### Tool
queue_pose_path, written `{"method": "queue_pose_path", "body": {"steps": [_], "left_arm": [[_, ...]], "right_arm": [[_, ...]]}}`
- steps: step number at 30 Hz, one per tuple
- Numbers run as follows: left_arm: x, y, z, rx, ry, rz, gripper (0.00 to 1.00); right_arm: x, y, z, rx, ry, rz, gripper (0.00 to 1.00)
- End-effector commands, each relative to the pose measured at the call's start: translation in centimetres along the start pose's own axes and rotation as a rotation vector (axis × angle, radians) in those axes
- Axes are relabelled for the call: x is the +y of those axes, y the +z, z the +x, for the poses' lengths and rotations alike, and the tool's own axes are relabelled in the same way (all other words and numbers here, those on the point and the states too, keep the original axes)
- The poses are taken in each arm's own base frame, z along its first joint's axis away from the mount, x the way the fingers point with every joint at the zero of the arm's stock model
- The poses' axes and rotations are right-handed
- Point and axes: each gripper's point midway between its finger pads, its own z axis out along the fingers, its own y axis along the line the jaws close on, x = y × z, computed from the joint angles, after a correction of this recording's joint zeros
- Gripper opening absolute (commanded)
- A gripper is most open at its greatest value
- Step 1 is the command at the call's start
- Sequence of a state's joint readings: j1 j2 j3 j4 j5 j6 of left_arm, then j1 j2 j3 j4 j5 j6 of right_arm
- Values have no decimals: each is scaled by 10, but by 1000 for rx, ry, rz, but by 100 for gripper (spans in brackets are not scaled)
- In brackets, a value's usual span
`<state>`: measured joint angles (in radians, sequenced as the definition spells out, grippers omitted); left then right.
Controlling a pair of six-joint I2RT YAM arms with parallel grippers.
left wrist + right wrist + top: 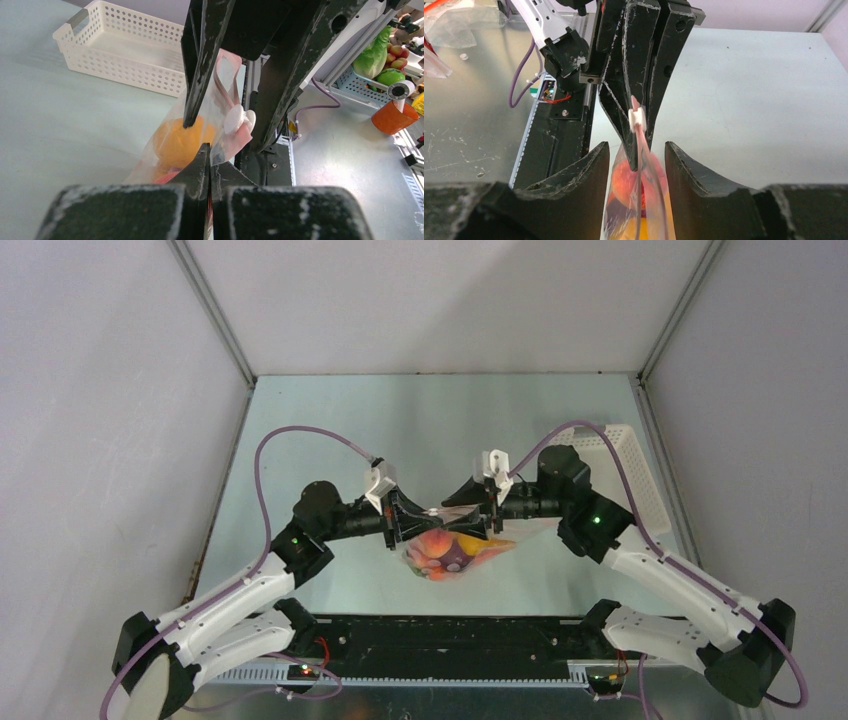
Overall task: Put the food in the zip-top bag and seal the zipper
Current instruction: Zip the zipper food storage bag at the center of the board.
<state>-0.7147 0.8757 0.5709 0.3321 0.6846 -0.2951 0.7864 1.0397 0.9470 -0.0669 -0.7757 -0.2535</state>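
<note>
Top external view: both arms reach inward and meet over the middle of the pale surface (400, 430), with the zip-top bag (480, 546) held up between them at its upper edge. The food (180, 142) is already inside the bag: orange, red, yellow and purple pieces show through the clear plastic, bunched in its sagging lower part. Whether the bag's bottom touches the surface cannot be told. Left wrist view: the left fingers (209, 167) are clenched tight on the bag's top edge, at the zipper (226, 75), the pink strip rising away from them. Right wrist view: the right fingers (468, 521) stand apart, released, one on each side of the strip, with a gap showing on both sides. A small white slider (637, 119) sits on the zipper just beside the tips of the left fingers. A white slotted basket (125, 67) stands on the surface at the far right, well apart from the bag.
</note>
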Motion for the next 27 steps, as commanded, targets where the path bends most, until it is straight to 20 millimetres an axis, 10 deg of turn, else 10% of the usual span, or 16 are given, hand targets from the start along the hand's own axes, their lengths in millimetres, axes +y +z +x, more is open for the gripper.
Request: {"method": "queue_pose_path", "body": {"steps": [1,20,27], "left_arm": [[-7,-1,-32,-68,84,8,0],[1,-4,-34,-95,93,-44,0],[2,-8,-36,-115,106,-70,0]], "right_arm": [[0,9,-33,-88,-101,-37,47],[2,20,-39,-114,-109,-48,34],[0,15,-34,-85,-104,-17,12]]}}
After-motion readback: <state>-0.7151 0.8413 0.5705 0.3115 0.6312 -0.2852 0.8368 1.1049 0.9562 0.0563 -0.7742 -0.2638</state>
